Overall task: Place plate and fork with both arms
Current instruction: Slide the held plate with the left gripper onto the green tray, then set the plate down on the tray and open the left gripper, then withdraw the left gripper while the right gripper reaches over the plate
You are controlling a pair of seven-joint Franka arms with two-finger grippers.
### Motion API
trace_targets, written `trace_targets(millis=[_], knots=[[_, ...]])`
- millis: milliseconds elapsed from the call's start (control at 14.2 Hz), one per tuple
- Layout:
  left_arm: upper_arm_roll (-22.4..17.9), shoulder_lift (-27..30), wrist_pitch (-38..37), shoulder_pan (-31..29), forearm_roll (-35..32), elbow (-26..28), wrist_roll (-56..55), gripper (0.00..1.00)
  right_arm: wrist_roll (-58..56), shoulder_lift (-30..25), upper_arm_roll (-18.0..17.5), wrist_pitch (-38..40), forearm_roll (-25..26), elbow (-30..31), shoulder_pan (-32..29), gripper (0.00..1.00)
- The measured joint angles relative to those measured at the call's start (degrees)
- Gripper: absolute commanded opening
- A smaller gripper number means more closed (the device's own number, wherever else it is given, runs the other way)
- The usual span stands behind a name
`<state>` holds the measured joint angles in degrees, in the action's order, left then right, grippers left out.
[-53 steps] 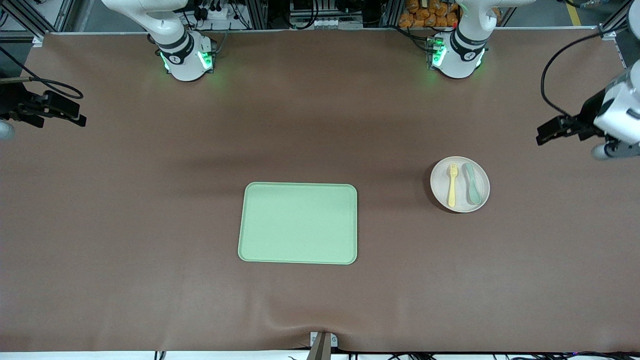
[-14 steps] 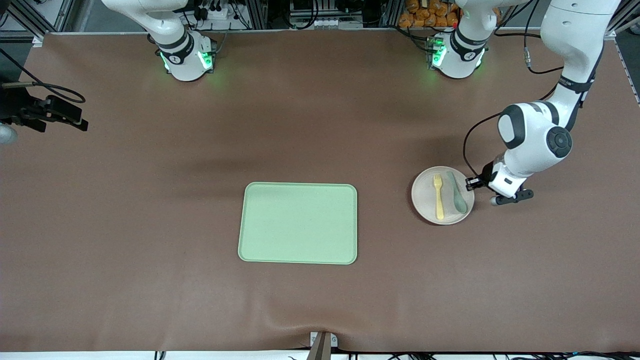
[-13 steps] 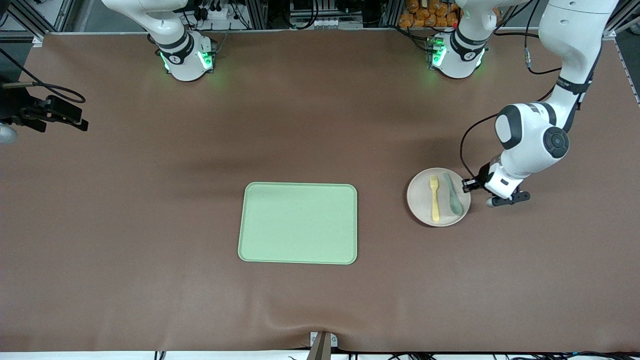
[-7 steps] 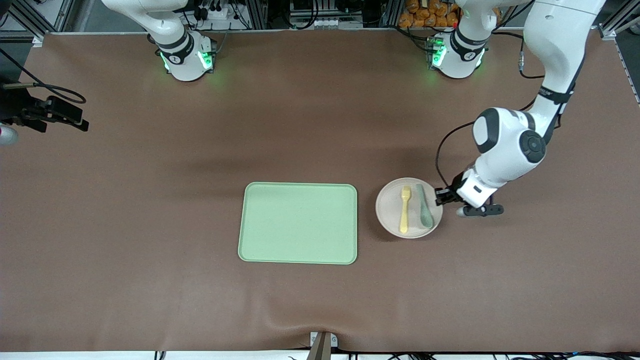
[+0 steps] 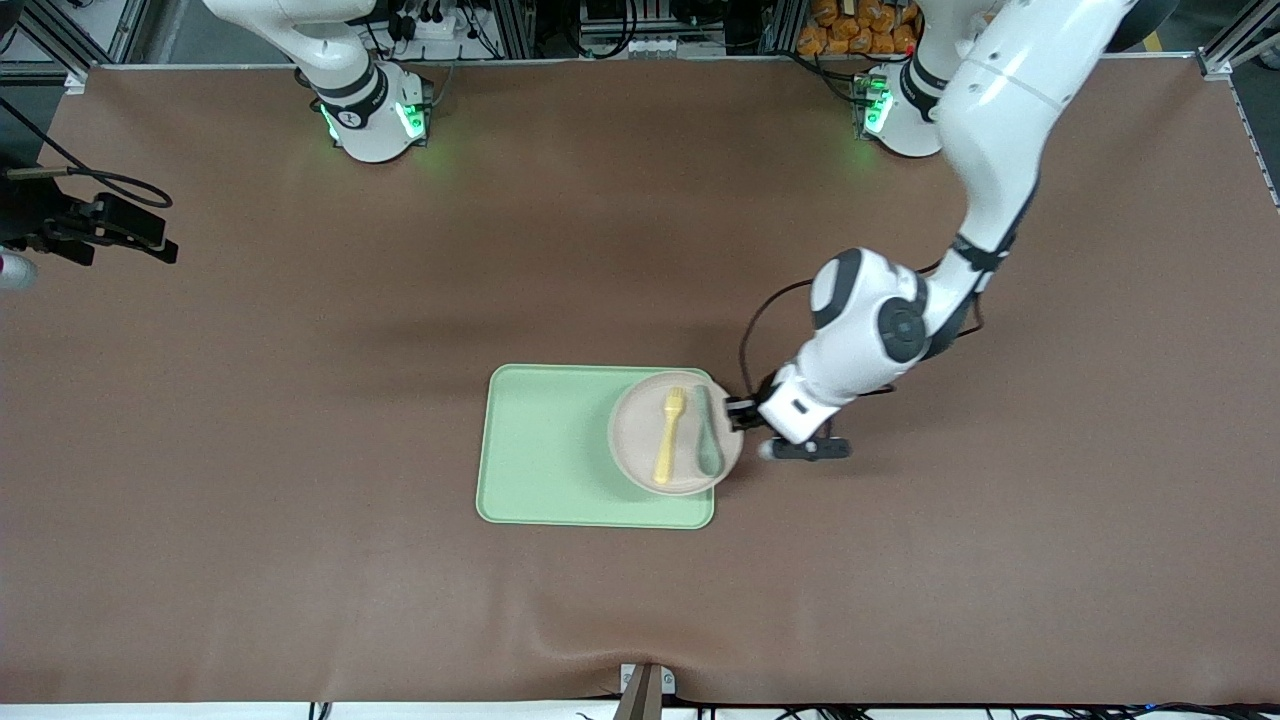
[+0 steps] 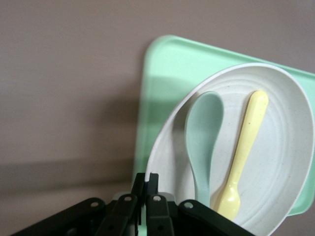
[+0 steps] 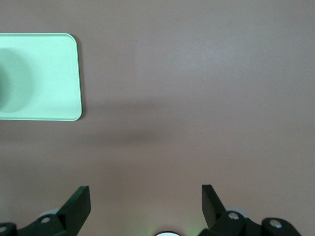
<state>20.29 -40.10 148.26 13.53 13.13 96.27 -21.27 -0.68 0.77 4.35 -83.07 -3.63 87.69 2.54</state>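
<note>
The round pale plate (image 5: 630, 432) is over the light-green tray (image 5: 545, 450), at the tray's end toward the left arm, and overhangs that edge a little. The yellow fork (image 5: 668, 435) and a grey-green spoon (image 5: 708, 435) lie side by side on it. My left gripper (image 5: 738, 412) is shut on the plate's rim beside the spoon. In the left wrist view the gripper (image 6: 146, 183) pinches the plate (image 6: 285, 162), with the fork (image 6: 243, 157) and spoon (image 6: 203, 132) on it. The plate casts a shadow on the tray (image 6: 167, 64). My right gripper (image 5: 160, 243) waits open and empty at the right arm's end of the table.
In the right wrist view the right gripper (image 7: 145, 196) hangs over bare brown mat, with a corner of the tray (image 7: 39, 73) farther off. Both arm bases stand along the table's edge farthest from the front camera.
My left arm has carried the plate, with fork and spoon on it, from the left arm's end of the table to over the tray. The right arm has not moved.
</note>
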Motion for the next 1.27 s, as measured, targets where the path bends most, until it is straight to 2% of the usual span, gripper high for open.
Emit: trace_targets(millis=[282,352,493,916,1057,1269], knots=[[-3.43,-6.94,-0.06,5.25,0.0,-5.44,-0.49,0.0,-0.01,1.26,-0.01,0.0,-0.02,0.01,0.0,1.0],[-3.52,-8.02,-0.06,5.6,0.0,-6.27,-1.19,0.13,-0.02,1.74,-0.02,-0.04,-0.03,0.01,0.01,1.0],[-3.58,-8.37,-0.44,5.78,0.0,-7.29,-1.65,1.0,-0.02,2.76,-0.1,-0.28,-0.2,0.02,0.13,1.0],[-4.16,-6.82,-2.18,5.76,0.0,-10.09,-2.87,1.0,0.03,6.37,-0.26,-6.02,-1.1,0.02,3.25,1.0],[-4.52,-3.55,-6.98,5.57,-0.02,-11.17,-4.88,1.0,1.81,7.43,-0.29,-8.29,-1.13,0.0,4.93,1.0],[-7.03,4.46,-18.74,4.19,-2.22,-11.88,-5.35,1.0,7.7,9.29,-0.4,-10.37,-1.19,-0.12,8.26,1.0]])
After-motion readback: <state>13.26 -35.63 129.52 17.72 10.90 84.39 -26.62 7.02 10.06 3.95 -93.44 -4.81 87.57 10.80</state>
